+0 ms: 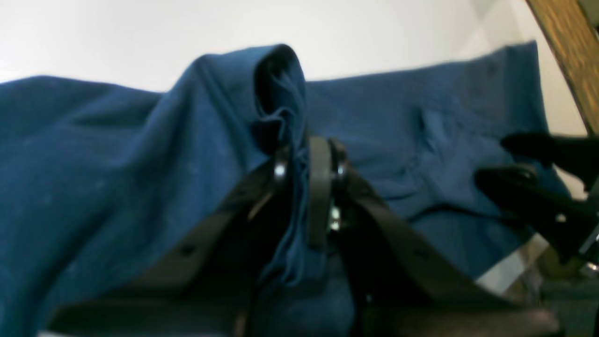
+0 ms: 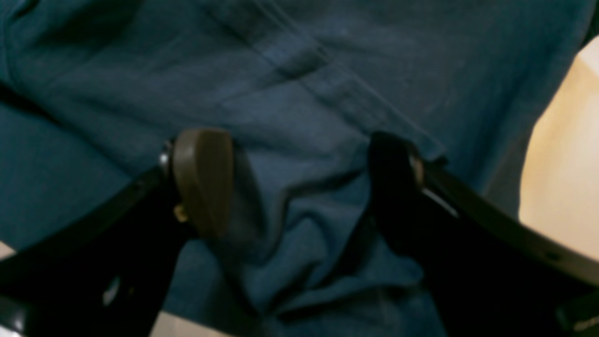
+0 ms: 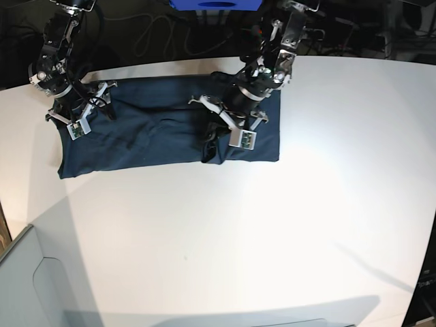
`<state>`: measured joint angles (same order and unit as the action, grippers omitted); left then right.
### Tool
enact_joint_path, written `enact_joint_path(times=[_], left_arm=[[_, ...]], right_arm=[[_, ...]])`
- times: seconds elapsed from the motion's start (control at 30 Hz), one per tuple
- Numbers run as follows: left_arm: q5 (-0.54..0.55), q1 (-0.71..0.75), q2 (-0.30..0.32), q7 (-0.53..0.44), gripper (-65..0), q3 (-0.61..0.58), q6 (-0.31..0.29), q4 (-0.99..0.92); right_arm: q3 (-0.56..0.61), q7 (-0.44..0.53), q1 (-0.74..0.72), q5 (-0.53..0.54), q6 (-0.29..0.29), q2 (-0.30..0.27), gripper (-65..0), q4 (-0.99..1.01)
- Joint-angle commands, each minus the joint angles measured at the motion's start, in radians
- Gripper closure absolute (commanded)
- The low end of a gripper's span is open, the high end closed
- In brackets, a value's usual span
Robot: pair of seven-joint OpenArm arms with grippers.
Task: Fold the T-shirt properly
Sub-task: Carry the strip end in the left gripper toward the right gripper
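Note:
The dark navy T-shirt (image 3: 157, 129) lies spread sideways on the white table (image 3: 272, 231). In the base view my left gripper (image 3: 210, 146) is at the shirt's front edge, right of its middle. The left wrist view shows that gripper (image 1: 306, 159) shut on a raised fold of the T-shirt (image 1: 140, 154), with fabric bunched between its fingers. My right gripper (image 3: 101, 103) is over the shirt's left end. Seen from the right wrist, it (image 2: 299, 187) stands open, with the brown pad (image 2: 203, 180) and the dark finger (image 2: 393, 187) wide apart on wrinkled T-shirt cloth (image 2: 304, 93), gripping nothing.
A blue box (image 3: 214, 5) and cables (image 3: 160, 34) sit beyond the table's far edge. A grey panel (image 3: 27, 286) stands at the lower left corner. A wooden strip (image 1: 566, 47) runs past the shirt's end in the left wrist view.

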<state>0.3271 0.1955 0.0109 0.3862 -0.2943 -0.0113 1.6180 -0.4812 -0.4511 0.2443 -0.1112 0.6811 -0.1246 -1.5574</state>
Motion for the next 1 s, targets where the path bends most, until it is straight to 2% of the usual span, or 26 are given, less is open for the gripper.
enact_joint_path(times=[0.0, 0.33, 0.5, 0.97], left_arm=[[0.008, -0.021, -0.009, -0.022, 0.0, -0.013, -0.008, 0.005], [0.008, -0.093, -0.012, -0.023, 0.0, -0.141, -0.005, -0.018], [0.01, -0.13, -0.012, -0.023, 0.0, -0.207, 0.127, -0.06], [0.01, -0.149, -0.032, -0.013, -1.2, -0.228, 0.142, -0.064]], right_arm=[[-0.001, -0.004, -0.001, -0.005, 0.017, -0.01, -43.4, -0.008], [-0.001, -0.004, -0.001, -0.005, 0.017, -0.01, -43.4, -0.007], [-0.003, -0.004, -0.001, -0.005, 0.017, -0.01, -43.5, -0.007], [0.0, -0.005, -0.001, -0.005, 0.017, -0.011, -43.6, -0.008]])
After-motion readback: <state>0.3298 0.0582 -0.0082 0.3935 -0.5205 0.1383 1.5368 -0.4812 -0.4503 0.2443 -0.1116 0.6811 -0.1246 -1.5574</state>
